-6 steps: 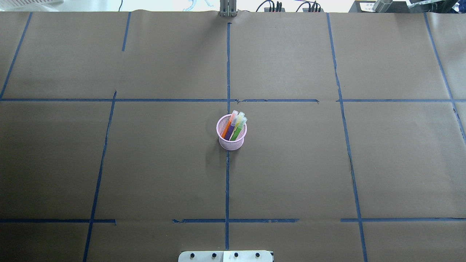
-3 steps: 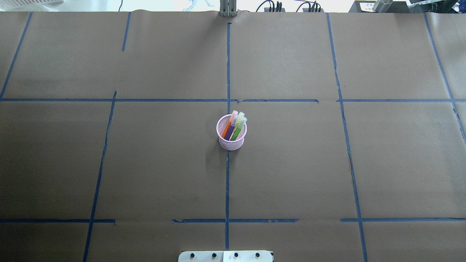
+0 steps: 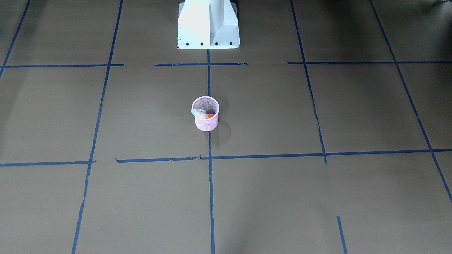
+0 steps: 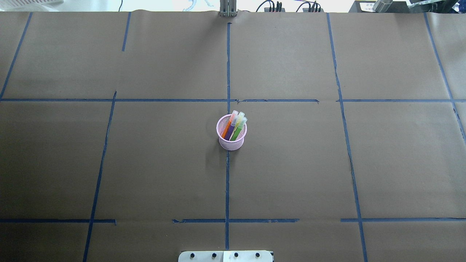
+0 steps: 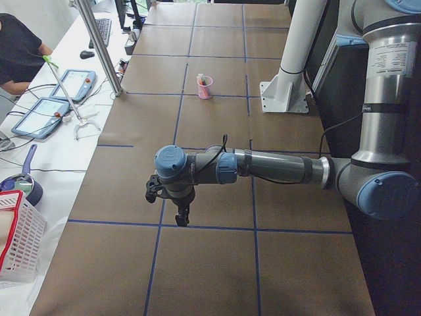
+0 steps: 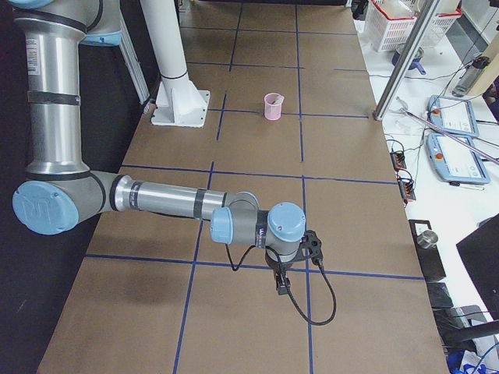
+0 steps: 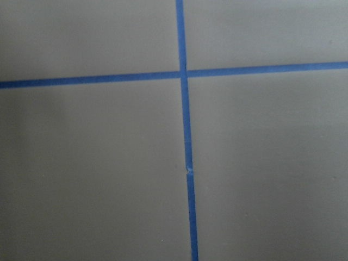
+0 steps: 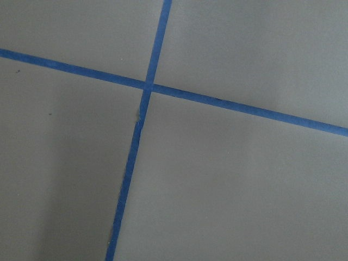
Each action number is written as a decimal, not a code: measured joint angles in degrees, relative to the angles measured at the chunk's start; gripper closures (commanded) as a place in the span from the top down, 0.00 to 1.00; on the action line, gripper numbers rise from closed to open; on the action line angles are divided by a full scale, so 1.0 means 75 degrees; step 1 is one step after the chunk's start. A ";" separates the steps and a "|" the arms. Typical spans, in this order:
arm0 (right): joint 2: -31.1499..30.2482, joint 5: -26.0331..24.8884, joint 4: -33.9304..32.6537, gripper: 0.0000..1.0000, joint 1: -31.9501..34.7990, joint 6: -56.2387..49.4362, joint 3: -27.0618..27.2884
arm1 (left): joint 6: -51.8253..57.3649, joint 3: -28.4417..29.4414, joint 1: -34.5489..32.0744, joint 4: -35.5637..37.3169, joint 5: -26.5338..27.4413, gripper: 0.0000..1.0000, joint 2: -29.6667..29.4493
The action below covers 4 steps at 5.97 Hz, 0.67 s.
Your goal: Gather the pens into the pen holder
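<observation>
I see the pens in the pen holder, leaning toward one o'clock. The left claw and right claw are open.

**Room round the holder**

Holder stands alone mid-table, with passing room on every side. Pens lean out past the far rim, partly blocking top entry. Base post is in front of it. L arm and R arm are raised over the table ends, well apart.

Robotics test lab: desk papered brown and gridded with blue tape, white column bolted to it, grey-and-blue robot arm reaching over, touchscreen pendants and cables on the side bench, an operator alongside.
</observation>
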 measured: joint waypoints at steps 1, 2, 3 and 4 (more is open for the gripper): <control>0.0030 0.0126 -0.0393 1.00 0.0000 0.0002 0.0282 | 0.0021 0.0039 0.0016 -0.0134 -0.0003 1.00 -0.0001; 0.0061 0.0274 -0.0877 1.00 0.0000 0.0017 0.0531 | 0.0014 0.0025 0.0020 -0.0335 -0.0019 1.00 0.0007; 0.0061 0.0349 -0.1075 1.00 0.0000 0.0046 0.0582 | 0.0016 0.0019 0.0023 -0.0456 -0.0032 1.00 0.0009; 0.0058 0.0371 -0.1127 1.00 -0.0005 0.0068 0.0567 | 0.0006 0.0039 0.0023 -0.0494 -0.0041 1.00 0.0010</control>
